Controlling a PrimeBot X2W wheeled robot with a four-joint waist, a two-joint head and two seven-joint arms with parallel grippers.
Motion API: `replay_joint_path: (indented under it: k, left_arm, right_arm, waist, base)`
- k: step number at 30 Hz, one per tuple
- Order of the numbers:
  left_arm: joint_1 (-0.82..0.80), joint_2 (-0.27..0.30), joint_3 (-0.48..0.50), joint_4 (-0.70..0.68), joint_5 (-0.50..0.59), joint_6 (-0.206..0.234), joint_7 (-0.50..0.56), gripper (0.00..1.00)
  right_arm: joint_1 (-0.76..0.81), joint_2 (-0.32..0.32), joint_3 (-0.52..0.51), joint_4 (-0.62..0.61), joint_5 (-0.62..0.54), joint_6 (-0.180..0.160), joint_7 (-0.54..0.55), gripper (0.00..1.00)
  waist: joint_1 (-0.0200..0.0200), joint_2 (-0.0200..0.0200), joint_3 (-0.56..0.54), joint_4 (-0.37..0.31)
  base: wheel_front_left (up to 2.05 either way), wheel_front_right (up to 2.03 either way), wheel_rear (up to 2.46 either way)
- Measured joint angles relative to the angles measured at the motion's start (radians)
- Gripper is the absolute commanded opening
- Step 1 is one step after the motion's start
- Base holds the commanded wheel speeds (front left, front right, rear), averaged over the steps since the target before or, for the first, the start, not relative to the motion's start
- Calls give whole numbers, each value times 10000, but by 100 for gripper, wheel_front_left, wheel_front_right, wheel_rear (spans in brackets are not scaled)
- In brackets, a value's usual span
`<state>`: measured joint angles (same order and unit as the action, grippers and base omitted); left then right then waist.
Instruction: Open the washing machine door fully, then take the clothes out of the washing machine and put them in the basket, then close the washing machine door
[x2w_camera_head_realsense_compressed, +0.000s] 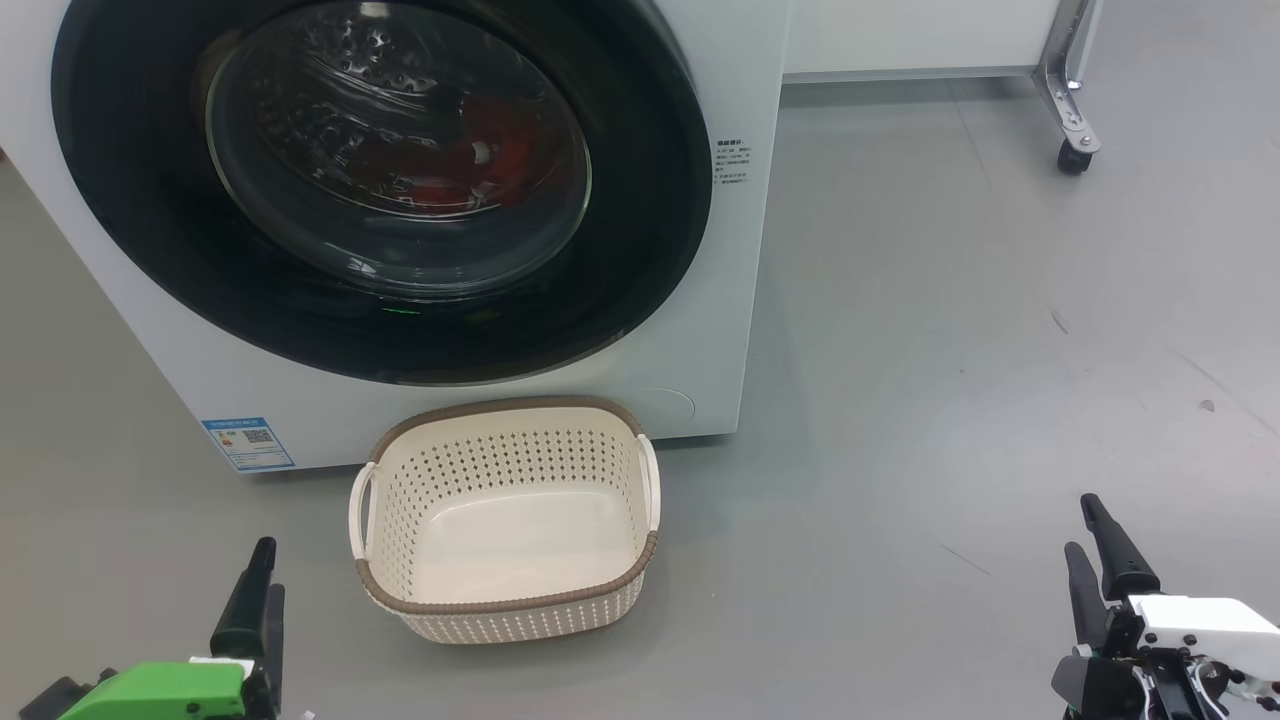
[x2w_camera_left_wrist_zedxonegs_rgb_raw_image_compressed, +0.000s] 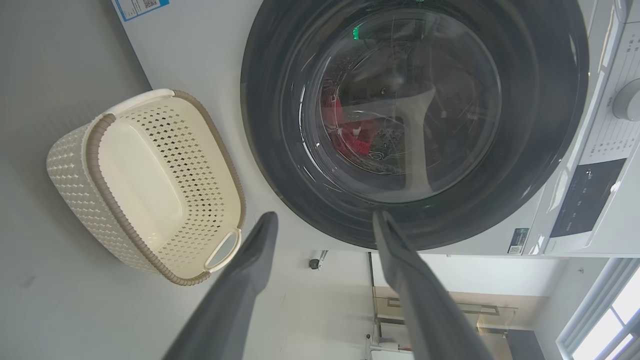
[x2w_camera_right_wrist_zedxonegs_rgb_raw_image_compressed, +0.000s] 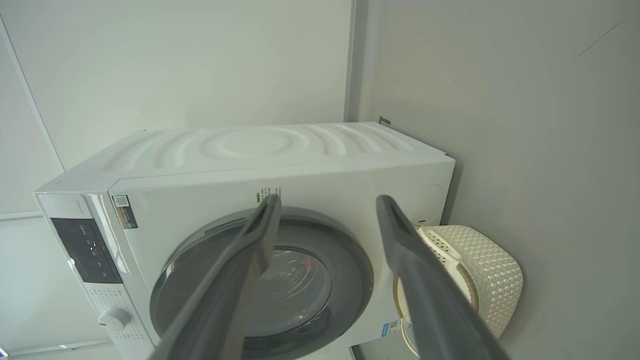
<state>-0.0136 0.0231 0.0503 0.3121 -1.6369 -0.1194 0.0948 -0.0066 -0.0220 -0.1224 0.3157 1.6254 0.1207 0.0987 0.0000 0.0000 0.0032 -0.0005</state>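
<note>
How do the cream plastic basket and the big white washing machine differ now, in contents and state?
The small cream perforated basket is empty; the big white front-loading washing machine holds red clothes. The basket is open on top; the washing machine is shut by its round black-rimmed glass door. Both stand on the grey floor.

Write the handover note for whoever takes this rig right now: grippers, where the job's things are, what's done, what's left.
Grippers: left gripper and right gripper are both open and empty, held low on either side of the basket.
Things: the washing machine door is shut. The red clothes are inside the washing machine, visible through the door. The basket is empty, on the floor in front of the machine.
Done: nothing yet.
Left: open the door fully, move the clothes to the basket, close the door.
</note>
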Motion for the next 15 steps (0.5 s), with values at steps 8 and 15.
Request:
replay_joint_path:
  k: [8,15]
  left_arm:
    - [-11,2,-186,-132,0,0,-130,100]
    - [-33,12,-602,-539,543,-2,-625,100]
  right_arm:
    - [0,-29,0,-190,-140,0,-88,100]
    - [-1,-209,105,-516,-819,2,-414,100]
  waist:
    - [0,0,2,-4]
    - [0,0,12,-19]
  base:
    - [0,0,0]
    - [0,0,0]
